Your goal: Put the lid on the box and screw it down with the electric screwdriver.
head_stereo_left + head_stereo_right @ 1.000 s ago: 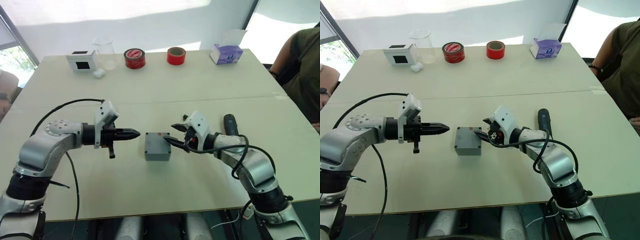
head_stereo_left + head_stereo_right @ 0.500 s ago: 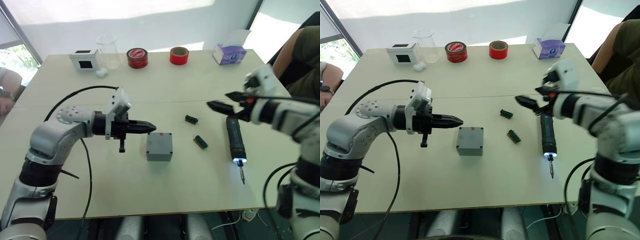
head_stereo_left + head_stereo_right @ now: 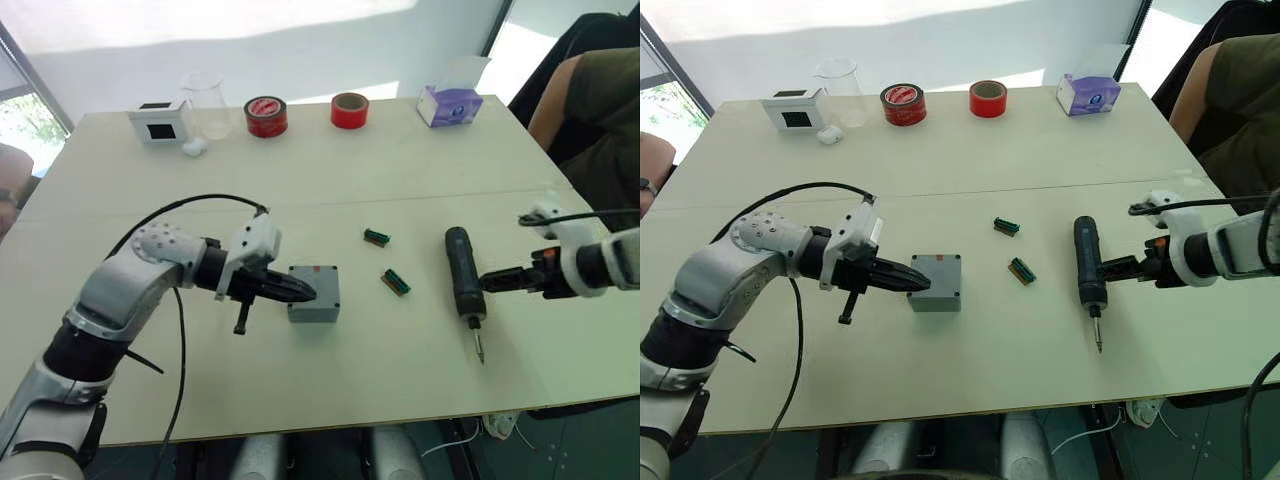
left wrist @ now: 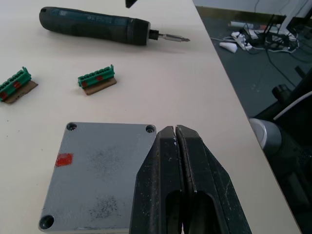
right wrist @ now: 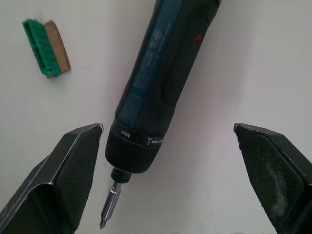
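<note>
Screwdriver, electric, thick black cylindrical body with thin metal bit [image 3: 464, 285]: lying flat on the pale table [image 3: 420, 180], well to the right of the grey box. Long axis runs from far edge to near edge of the table; bit end points toward the robot.

Box, small square grey plastic enclosure with red mark [image 3: 316, 292]: flat grey lid with corner screw holes [image 4: 100, 173] already seated on top, apparently flush. Two small green terminal blocks [image 3: 395, 282] lie between box and screwdriver.

Left gripper [image 3: 303, 293]: fingers pressed together, holding nothing, tips over the box's left edge.

Right gripper [image 3: 1118, 268]: fingers spread wide, empty, just right of the screwdriver and apart from it; in the wrist view the fingers straddle the collar end.

Risks, judged:
- Round body may roll away if one finger touches first.
- A grasp near the collar would leave the heavy rear overhanging, so the tool may tip in the hold.
- Left gripper pushing sideways could slide the box or shift the unscrewed lid off its holes.
</note>
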`<state>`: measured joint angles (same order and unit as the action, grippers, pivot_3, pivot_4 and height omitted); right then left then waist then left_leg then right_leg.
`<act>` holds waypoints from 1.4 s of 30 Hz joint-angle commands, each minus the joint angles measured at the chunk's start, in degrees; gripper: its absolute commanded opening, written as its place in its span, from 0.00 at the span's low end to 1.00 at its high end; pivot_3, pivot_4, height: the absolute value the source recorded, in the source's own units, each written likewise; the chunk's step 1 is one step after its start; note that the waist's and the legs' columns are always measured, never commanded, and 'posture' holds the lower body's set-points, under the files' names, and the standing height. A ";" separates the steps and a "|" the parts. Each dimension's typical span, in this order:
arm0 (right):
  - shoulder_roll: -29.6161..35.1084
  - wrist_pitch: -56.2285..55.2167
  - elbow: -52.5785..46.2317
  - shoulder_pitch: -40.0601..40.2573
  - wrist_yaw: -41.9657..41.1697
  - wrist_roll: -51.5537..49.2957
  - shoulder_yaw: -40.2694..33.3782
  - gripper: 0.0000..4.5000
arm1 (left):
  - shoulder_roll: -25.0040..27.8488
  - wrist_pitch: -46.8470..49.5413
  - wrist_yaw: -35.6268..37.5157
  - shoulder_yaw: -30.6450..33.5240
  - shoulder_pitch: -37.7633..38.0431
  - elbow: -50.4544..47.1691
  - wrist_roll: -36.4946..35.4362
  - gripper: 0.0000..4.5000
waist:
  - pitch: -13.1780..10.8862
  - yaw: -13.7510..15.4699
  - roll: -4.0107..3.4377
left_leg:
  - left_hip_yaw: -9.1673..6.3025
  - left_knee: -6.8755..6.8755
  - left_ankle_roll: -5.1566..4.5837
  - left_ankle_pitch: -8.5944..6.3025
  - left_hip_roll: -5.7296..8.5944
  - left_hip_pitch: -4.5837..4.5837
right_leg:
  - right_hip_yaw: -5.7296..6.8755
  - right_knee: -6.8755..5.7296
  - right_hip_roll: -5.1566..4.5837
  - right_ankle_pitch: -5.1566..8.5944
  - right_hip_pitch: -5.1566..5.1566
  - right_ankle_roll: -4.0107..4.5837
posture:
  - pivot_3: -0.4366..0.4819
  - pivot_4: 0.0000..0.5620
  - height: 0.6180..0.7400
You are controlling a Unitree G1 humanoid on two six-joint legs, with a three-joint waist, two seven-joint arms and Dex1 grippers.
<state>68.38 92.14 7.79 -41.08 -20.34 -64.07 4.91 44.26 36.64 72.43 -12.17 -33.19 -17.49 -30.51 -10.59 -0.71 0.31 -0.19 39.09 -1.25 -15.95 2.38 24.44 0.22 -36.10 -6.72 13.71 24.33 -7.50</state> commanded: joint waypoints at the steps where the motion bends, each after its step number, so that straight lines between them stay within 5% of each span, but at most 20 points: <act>1: -1.08 0.36 4.09 -5.52 2.79 -2.03 3.64 0.98 | 0.35 -0.35 -0.97 1.54 0.49 -3.09 -0.34 0.00 | 0.00 0.01 0.00 | 0.00 0.00 0.00 0.00 0.00 0.00 | 0.00 0.00 0.00 0.00 0.00 0.00 | 0.48 0.27 1.00; 15: -5.63 0.36 10.18 -15.03 4.08 -1.65 23.23 0.98 | -0.96 3.48 -9.83 4.04 7.24 -11.02 -2.83 0.00 | 0.00 0.08 0.01 | -0.04 0.02 -0.02 -0.01 0.02 0.03 | 0.00 0.03 0.01 0.00 -0.01 0.00 | 0.48 0.27 1.00; 18: -7.75 0.36 11.04 -15.94 3.05 3.04 25.20 0.85 | -0.99 3.88 -11.43 4.53 8.86 -12.27 -3.19 0.00 | 0.05 0.03 0.09 | -0.06 0.03 -0.02 -0.01 0.02 0.02 | 0.01 0.02 0.02 0.00 -0.02 0.00 | 0.48 0.27 1.00; 24: -8.91 0.36 10.73 -16.44 -1.55 8.48 29.12 0.40 | -0.88 4.09 -13.53 5.53 10.51 -13.23 -3.87 0.00 | 0.10 -0.06 0.17 | -0.06 0.03 -0.02 -0.01 -0.01 -0.02 | 0.01 0.01 0.06 0.00 -0.04 0.00 | 0.48 0.27 1.00; 27: -8.43 0.36 11.33 -15.78 -2.83 11.30 28.63 0.39 | -1.43 3.89 -14.24 5.37 9.95 -12.28 -3.57 0.00 | 0.17 0.00 0.28 | -0.08 0.04 -0.01 -0.01 -0.02 -0.04 | 0.01 0.02 0.09 0.00 -0.09 0.00 | 0.48 0.27 1.00; 36: -13.48 -7.84 14.81 -18.03 -1.62 19.39 5.15 0.39 | -0.16 0.36 -12.36 7.10 6.76 -1.53 -1.06 0.00 | 0.09 -0.02 0.13 | 0.02 0.06 0.01 0.00 0.00 -0.01 | -0.01 -0.04 0.07 -0.04 0.02 0.01 | 0.48 0.27 1.00; 38: -15.04 -12.85 9.35 -15.06 -0.32 19.44 -2.54 0.39 | 0.98 -1.09 -11.23 8.12 7.34 0.76 -0.42 0.00 | 0.07 0.04 0.08 | 0.04 -0.03 0.00 0.00 0.01 0.04 | -0.02 -0.03 0.07 -0.02 0.10 -0.01 | 0.48 0.27 1.00; 42: -25.07 -35.45 -19.96 -1.92 -1.05 11.55 -27.35 0.39 | -0.49 1.53 -13.96 12.07 6.67 4.52 -2.74 0.00 | 0.00 0.13 -0.04 | -0.01 -0.19 0.01 0.00 -0.06 0.16 | 0.01 -0.04 0.14 0.01 0.19 -0.04 | 0.48 0.27 1.00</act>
<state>46.21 65.17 1.97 -42.07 -21.18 -45.67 -10.92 44.48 37.37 59.71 -3.08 -25.18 -13.33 -31.42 -10.60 -0.58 0.27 -0.20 38.90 -1.24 -15.94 2.34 24.62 0.22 -36.15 -6.61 13.72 24.54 -7.54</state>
